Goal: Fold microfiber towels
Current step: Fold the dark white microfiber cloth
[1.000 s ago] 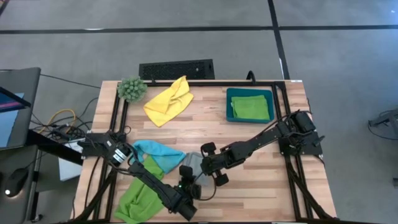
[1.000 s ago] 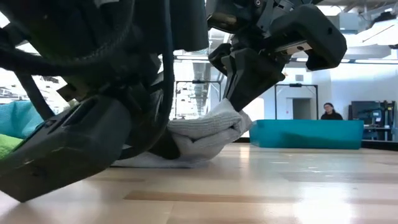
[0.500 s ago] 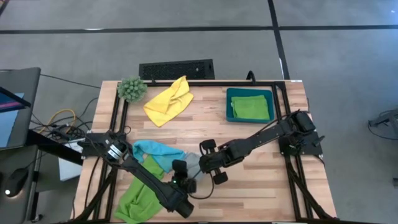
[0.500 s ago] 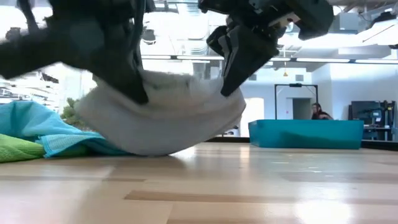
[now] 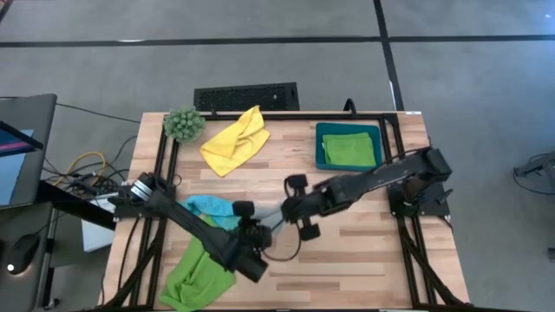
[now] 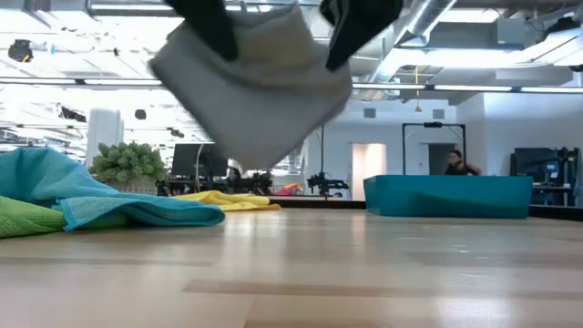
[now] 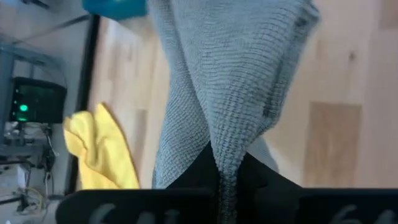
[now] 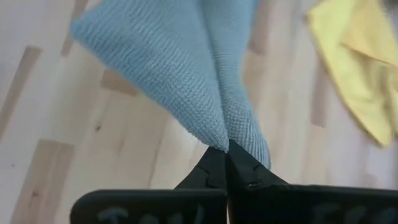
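The grey towel (image 6: 260,87) has a fine knit-like weave, seen close in the left wrist view. At the counter's (image 5: 355,251) seven o'clock lies a lime green towel (image 5: 195,276), with a light blue towel (image 5: 206,210) just above it. A yellow towel (image 5: 234,141) sits toward eleven o'clock beside a fuzzy green plant ball (image 5: 184,124). At one o'clock a teal tray (image 5: 319,147) holds another green towel (image 5: 350,148). The counter is pale wood in striped planks. Both arms' fingers (image 8: 214,171) are black.

high: straight down, far | low: tabletop-level, roomward | wrists: close, probably downward | shared: grey towel (image 6: 260,82)
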Tool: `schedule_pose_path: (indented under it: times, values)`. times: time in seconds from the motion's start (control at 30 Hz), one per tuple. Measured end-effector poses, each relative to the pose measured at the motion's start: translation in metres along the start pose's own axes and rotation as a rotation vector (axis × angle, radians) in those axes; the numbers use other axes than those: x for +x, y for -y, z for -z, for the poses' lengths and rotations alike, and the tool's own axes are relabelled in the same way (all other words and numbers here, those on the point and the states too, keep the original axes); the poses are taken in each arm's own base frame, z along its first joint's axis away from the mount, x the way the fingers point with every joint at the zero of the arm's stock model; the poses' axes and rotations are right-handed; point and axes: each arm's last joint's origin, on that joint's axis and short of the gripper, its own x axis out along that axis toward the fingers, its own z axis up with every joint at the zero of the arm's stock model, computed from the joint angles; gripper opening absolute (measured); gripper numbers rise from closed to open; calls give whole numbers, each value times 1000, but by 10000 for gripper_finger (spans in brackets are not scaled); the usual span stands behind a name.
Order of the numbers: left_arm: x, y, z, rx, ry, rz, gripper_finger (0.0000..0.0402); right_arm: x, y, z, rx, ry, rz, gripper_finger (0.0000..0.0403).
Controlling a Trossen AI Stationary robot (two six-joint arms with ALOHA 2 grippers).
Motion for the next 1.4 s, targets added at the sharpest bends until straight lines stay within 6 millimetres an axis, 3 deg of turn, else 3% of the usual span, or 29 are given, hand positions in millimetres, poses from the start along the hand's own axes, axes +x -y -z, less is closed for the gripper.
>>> schedule_pose_path:
  times: [0.3,0.6,0.87,1.0,1.13,1.4]
  values:
    - [14,-64,-26,-6,61,-82,0,-58,47,26,154,17,110,4]
    - [61,-134,-68,-2,175,-67,0,-93,87,66,247,-118,227,5]
    - [83,-208,-98,-40,331,-94,0,-115,119,120,311,-161,325,6]
    - [96,-236,-110,-72,403,-82,0,-129,132,145,353,-141,376,5]
    - [116,-248,-120,-68,433,-78,0,-136,144,160,381,-161,423,4]
    - [166,-250,-149,-52,427,-64,0,-142,167,189,457,-241,440,4]
